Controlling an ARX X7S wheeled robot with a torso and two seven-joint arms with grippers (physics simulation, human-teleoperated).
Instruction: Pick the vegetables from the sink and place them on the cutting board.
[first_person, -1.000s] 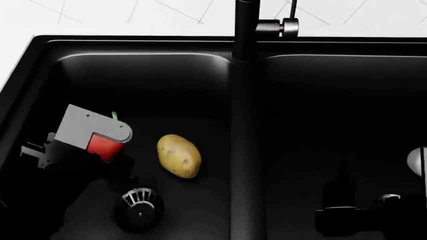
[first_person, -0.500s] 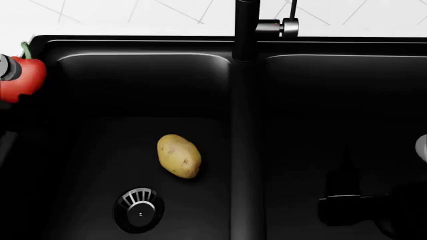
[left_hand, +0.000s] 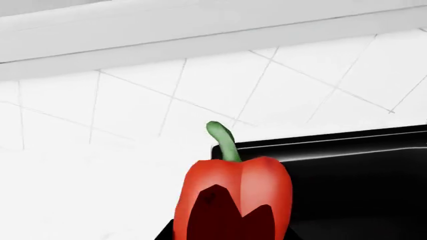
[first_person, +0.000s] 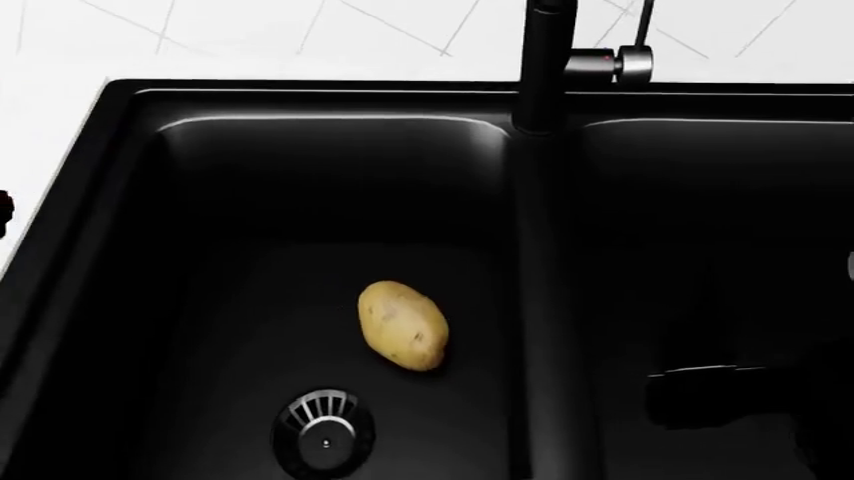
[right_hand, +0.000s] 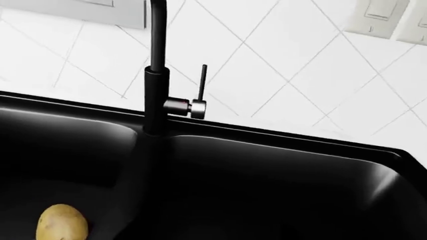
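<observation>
Pepper up out of the sink on the left arm; potato on the left basin floor.

Left wrist view: glossy red bell pepper with green stem (left_hand: 233, 197) fills the lower centre, two dark fingers (left_hand: 213, 215) pressed across its front face, so the left gripper is clamped on it. Behind it: white tiled counter (left_hand: 100, 165) and one corner of the matte black double-basin sink (first_person: 134, 180). Only a sliver of pepper and left gripper shows at the left edge of the head view. Oval yellow-tan potato with brown specks (first_person: 403, 325) lies loose in the left basin, near the round slotted metal drain (first_person: 322, 433), nothing touching it. Tall black faucet (right_hand: 157, 70) stands on the back rim at the divider. Right arm is only a dark shape low over the right basin; can't tell its jaw state. Cutting board isn't in any view.
</observation>
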